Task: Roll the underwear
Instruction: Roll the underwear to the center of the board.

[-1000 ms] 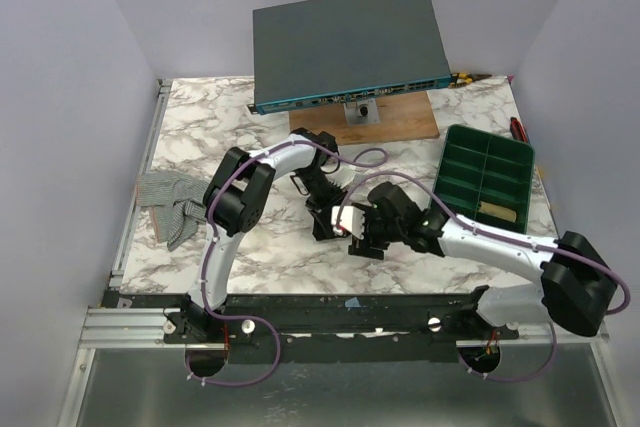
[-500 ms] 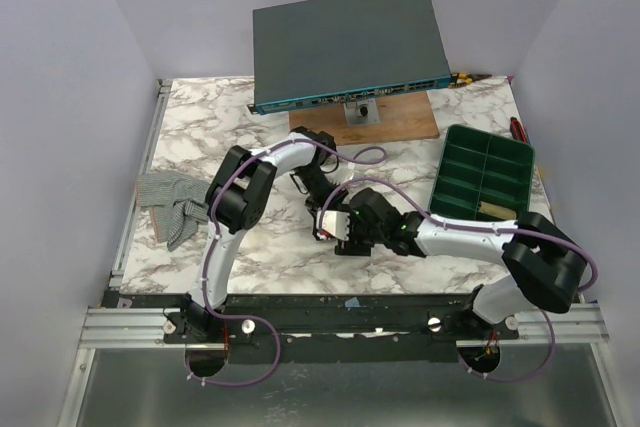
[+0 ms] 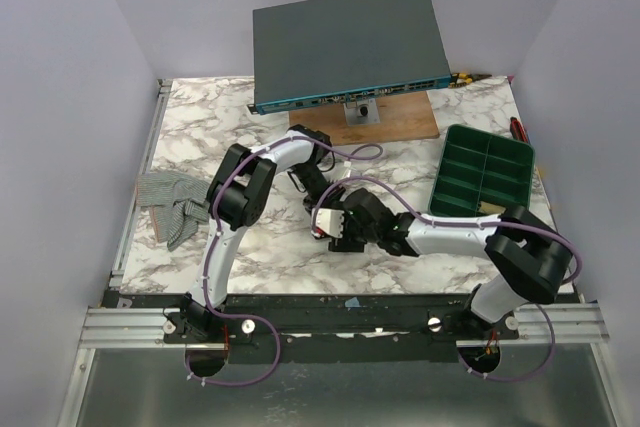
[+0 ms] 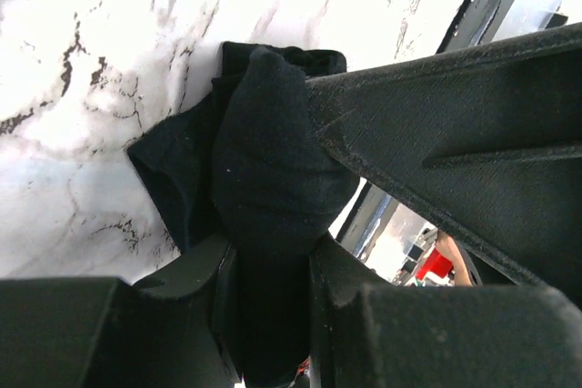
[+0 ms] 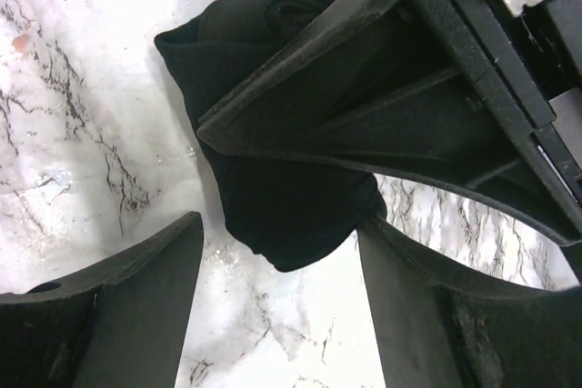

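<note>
Black knit underwear (image 4: 255, 161) is sitting bunched into a soft, lumpy roll near the middle of the glossy, grey-veined white marble table (image 5: 73, 88). The left gripper (image 4: 273, 215) is pinching the bundle between rough, matte black fingers. The right gripper (image 5: 280, 224) is straddling one end with its fingers spread wide, gripping nothing. The likely risks: the limp fabric could be springing open if the pinch loosens early, and the two crowded grippers could be colliding or snagging a loose fold.
</note>
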{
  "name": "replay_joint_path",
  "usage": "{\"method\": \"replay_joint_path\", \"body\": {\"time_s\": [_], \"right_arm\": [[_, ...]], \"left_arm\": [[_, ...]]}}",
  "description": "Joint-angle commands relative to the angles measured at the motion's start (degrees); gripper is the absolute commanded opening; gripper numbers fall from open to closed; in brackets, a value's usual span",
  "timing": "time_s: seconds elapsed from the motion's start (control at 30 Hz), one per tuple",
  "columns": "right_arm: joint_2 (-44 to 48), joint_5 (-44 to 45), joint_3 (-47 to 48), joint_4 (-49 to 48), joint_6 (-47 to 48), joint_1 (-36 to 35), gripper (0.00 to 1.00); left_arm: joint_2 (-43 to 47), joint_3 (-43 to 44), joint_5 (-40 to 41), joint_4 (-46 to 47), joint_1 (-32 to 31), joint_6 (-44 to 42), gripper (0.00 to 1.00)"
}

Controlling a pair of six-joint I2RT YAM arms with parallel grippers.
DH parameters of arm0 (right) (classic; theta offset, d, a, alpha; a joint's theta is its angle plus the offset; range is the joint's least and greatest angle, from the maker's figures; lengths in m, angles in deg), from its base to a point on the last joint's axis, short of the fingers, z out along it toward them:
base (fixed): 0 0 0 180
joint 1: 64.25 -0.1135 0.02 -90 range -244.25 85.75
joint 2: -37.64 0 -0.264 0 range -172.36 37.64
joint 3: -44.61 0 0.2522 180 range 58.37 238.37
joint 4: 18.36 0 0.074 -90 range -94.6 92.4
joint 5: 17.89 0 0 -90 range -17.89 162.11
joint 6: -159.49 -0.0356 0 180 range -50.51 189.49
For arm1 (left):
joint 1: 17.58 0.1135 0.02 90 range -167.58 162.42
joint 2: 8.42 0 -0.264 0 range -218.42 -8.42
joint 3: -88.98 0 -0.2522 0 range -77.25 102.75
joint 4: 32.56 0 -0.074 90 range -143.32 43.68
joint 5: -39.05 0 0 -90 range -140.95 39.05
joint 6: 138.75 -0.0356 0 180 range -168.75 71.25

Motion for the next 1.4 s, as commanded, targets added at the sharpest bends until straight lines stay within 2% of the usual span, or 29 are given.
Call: {"method": "replay_joint_path", "body": {"time_s": [0.0, 0.7, 0.93, 1.13, 1.37], "right_arm": [[-3.1, 0.4, 1.9, -4.5, 1.5, -0.8, 0.72], [-9.3, -1.0, 1.7, -6.2, 1.3, -0.8, 0.64], [-10.3, -1.2, 1.1, -6.4, 0.4, -0.4, 0.52], [-9.7, -1.5, 0.6, -7.2, -1.1, 1.6, 0.66], [-11.0, -5.4, 2.4, -4.5, -0.6, 3.4, 0.67]], "left_arm": [[-2.3, 0.5, 2.3, 2.2, 0.0, -2.0, 0.05], [-2.9, 1.3, 0.8, 0.3, -0.1, -3.8, 0.05], [-3.0, 1.3, 0.6, -0.1, -0.1, -4.1, 0.05], [-2.9, 1.3, 0.2, -0.2, -0.1, -4.4, 0.06], [-2.6, 1.0, -0.4, -0.5, 0.0, -5.2, 0.05]]}}
